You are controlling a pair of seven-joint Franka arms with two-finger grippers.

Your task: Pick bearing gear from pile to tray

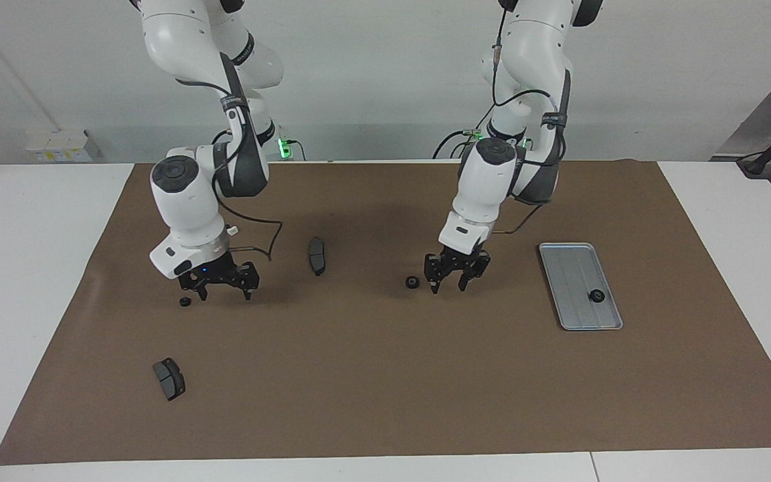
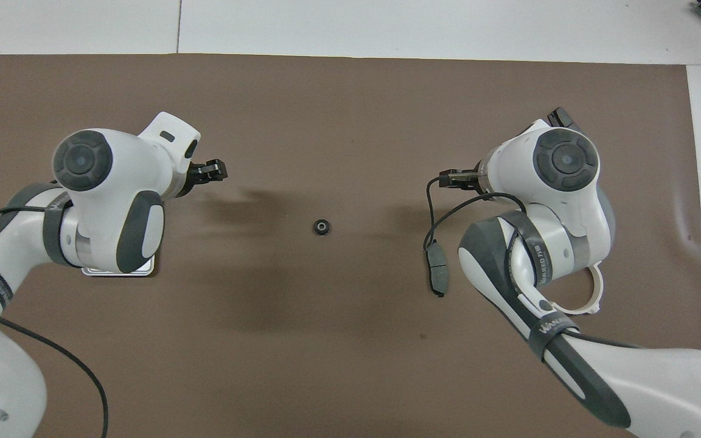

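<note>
Overhead view: left arm's wrist covers nearly all of the tray [image 2: 118,272]; only a sliver of its rim shows under the forearm. The gear lying in it is hidden there.

Right arm hides part of the white half-ring bracket [image 2: 594,296]; most of its curve shows. In the facing view only a white tip of that bracket shows.

Brake pad [image 2: 557,115] past the right tool [image 2: 457,179]: only a dark corner shows above the wrist housing.

Small gear [image 1: 185,301] just beside the right tool is covered from overhead.

Left tool [image 2: 207,172]: one fingertip visible overhead, rest under the wrist.

Both arms' upper links are cut off by picture edges.
</note>
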